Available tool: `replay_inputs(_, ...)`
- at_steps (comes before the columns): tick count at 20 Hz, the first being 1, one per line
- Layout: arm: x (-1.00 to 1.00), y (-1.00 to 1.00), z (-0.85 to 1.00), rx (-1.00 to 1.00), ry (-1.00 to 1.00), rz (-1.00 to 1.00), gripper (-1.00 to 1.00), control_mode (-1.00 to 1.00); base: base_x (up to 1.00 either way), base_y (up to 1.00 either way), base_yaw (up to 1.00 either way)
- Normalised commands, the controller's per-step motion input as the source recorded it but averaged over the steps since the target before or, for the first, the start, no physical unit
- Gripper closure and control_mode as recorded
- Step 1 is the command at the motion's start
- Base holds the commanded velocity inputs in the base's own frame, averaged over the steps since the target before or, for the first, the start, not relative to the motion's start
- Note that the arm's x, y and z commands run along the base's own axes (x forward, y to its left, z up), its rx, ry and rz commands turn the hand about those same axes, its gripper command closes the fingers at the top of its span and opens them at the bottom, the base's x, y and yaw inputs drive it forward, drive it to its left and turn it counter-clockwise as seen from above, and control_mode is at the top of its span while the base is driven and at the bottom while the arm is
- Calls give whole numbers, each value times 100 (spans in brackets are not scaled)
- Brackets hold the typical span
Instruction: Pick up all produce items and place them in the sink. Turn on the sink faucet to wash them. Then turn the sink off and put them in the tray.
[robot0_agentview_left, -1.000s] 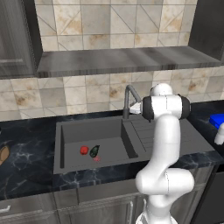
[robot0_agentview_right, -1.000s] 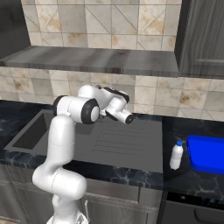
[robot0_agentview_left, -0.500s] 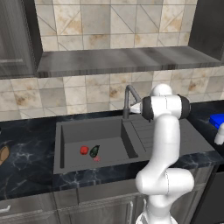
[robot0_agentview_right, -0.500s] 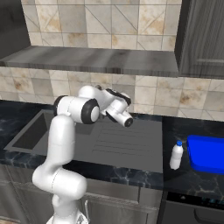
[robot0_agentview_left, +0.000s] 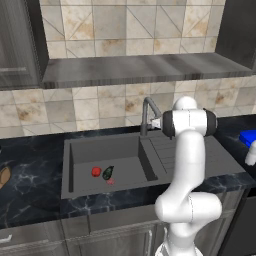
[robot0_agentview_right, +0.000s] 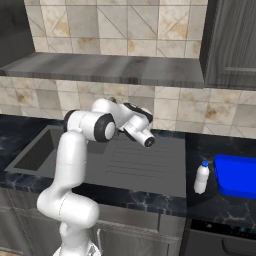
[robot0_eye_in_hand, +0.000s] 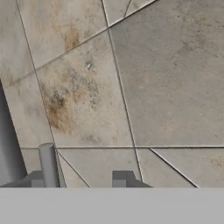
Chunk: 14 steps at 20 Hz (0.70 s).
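Note:
Three items lie on the floor of the dark grey sink (robot0_agentview_left: 80, 150): a red ball (robot0_agentview_left: 96, 172), just right of it, a dark green oval (robot0_agentview_left: 107, 173), and a small pink item in front of the oval. The slim faucet (robot0_agentview_left: 146, 112) rises at the back rim between basin and drainboard. My gripper (robot0_agentview_left: 156, 123) is held against its right side, facing the tiled wall. In the hand view the gripper (robot0_eye_in_hand: 78, 181) is open, and the faucet's small lever (robot0_eye_in_hand: 48, 164) stands upright just inside the left fingertip (robot0_eye_in_hand: 35, 180), with the faucet's stem (robot0_eye_in_hand: 6, 148) further left. The blue tray (robot0_agentview_right: 237, 175) sits at the far right of the counter.
A small white bottle (robot0_agentview_right: 201, 177) stands on the dark counter between the ribbed drainboard (robot0_agentview_right: 140, 165) and the tray. A tan-brown oblong item (robot0_agentview_left: 4, 176) lies at the counter's left edge. A grey shelf (robot0_agentview_left: 140, 70) overhangs the faucet.
The jaws have spread from nearly shut to open beside the faucet lever. The arm has barely moved, and the produce lies where it was.

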Motion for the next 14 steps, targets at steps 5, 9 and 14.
replay_inputs(5, 2, -70, -10, 11, 8, -1, 100, -100, 0, 0, 0)
replay_inputs(9, 17, -15, -10, 7, 7, 3, 100, -100, 0, 0, 0)
replay_inputs(14, 13, -6, -8, 4, 7, 5, 100, -100, 0, 0, 0)
